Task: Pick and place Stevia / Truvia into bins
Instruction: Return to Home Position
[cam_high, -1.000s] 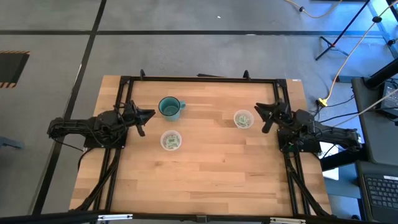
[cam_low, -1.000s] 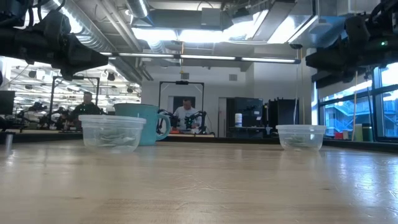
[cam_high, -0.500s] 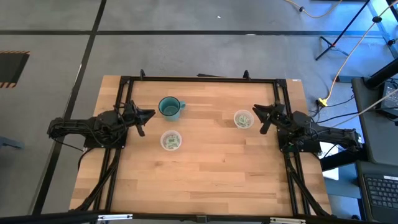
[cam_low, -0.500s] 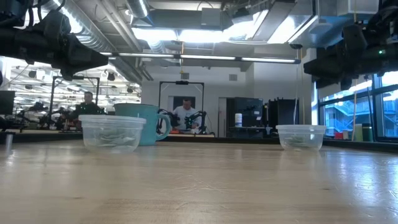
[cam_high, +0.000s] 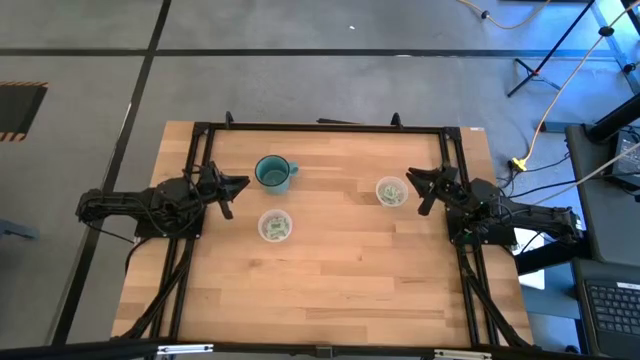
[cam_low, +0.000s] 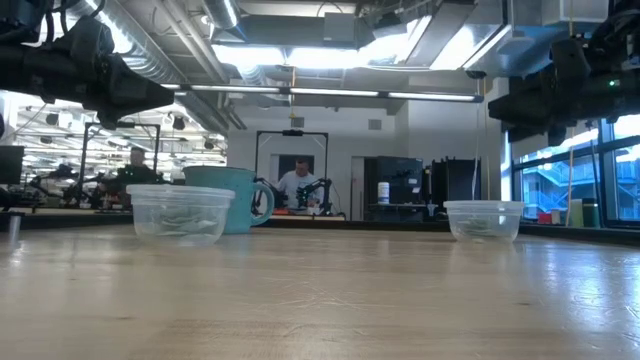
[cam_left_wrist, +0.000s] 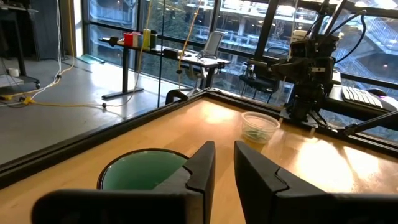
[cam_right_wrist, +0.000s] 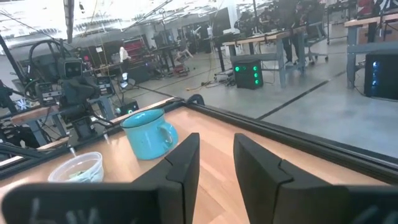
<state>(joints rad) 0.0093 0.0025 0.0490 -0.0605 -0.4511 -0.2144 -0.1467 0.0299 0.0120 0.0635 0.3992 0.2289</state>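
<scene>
High view: Stevia sachets (cam_high: 275, 229) lie inside left bin (cam_high: 266, 219) & right bin (cam_high: 391, 192); none seen loose on table (cam_high: 330, 290). Left end effector (cam_high: 232, 192) sits at left side by teal mug (cam_high: 272, 173); right end effector (cam_high: 421, 190) just beside right bin.
Low view: both bins hold packets.
Wrist views: both end effectors w/ fingers apart, empty.
Judgement: sorting looks done, homing step in hand; next move needs no grasp, just parking the arms clear of the bins.

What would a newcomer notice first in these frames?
Two clear cups, the left cup and the right cup, hold white-and-green sachets on the wooden table; a teal mug stands close by the left cup. The left gripper and right gripper hang empty over opposite table sides, fingers slightly apart.
</scene>
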